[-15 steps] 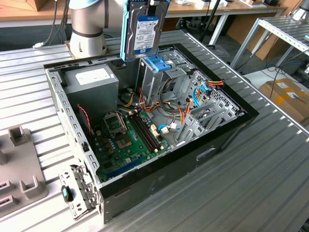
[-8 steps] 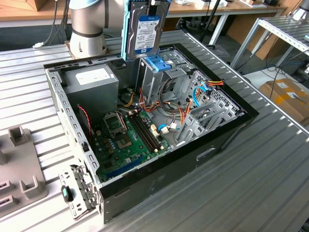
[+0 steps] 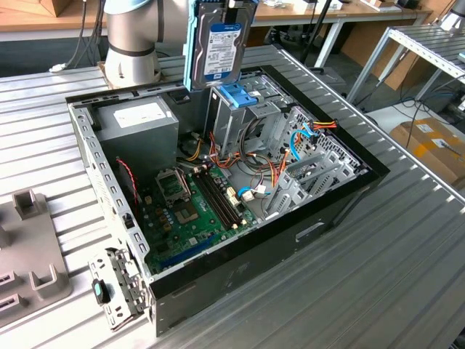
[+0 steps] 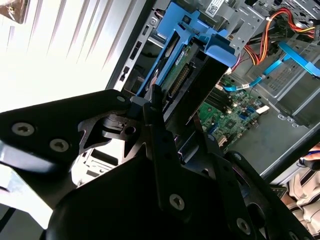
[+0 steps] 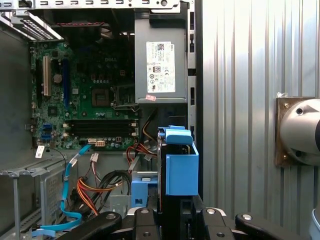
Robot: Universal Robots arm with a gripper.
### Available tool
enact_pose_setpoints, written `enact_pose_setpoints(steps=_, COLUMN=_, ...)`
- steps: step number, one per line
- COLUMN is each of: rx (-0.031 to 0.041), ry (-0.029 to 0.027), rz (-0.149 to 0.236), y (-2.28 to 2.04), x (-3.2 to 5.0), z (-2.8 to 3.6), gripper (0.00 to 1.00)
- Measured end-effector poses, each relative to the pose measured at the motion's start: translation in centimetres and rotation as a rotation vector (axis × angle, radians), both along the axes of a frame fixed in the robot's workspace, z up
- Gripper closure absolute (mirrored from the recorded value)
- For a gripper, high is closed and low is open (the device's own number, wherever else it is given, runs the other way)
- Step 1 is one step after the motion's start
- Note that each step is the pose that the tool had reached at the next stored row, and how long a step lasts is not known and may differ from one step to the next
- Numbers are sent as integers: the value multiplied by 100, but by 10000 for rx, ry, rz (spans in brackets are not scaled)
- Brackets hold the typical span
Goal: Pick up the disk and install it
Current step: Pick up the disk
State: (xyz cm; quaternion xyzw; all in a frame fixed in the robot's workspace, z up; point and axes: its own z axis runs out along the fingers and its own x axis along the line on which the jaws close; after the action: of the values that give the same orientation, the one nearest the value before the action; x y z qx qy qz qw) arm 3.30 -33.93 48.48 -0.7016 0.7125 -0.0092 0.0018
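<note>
The disk [image 3: 224, 45] hangs upright in the air over the open computer case [image 3: 341, 196], its white and blue label facing the exterior camera and a light blue rail down its side. It sits just above the metal drive cage [image 3: 236, 127] with the blue latch [image 3: 238, 95] on top. In both wrist views my gripper [image 5: 175, 220] [image 4: 177, 120] is shut on the disk [image 5: 181, 167] [image 4: 182, 70], black fingers [image 5: 144, 221] on either side of its near end. The second wrist view shows the disk's green circuit-board underside between its blue rails.
Inside the case lie the grey power supply box [image 3: 138, 123], the green motherboard [image 3: 192, 207] and loose orange and blue cables [image 3: 301, 138]. My arm's base [image 3: 131, 36] stands behind the case. A grey fixture [image 3: 29, 247] lies at the exterior view's left.
</note>
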Motion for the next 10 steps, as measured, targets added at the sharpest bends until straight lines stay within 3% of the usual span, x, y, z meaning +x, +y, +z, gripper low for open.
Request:
enact_pose_setpoints(steps=5, rx=0, ry=0, rz=0, y=0, x=47, z=-1, gripper=65)
enact_pose_setpoints(steps=10, rx=0, ry=0, rz=0, y=0, x=155, z=-1, gripper=65)
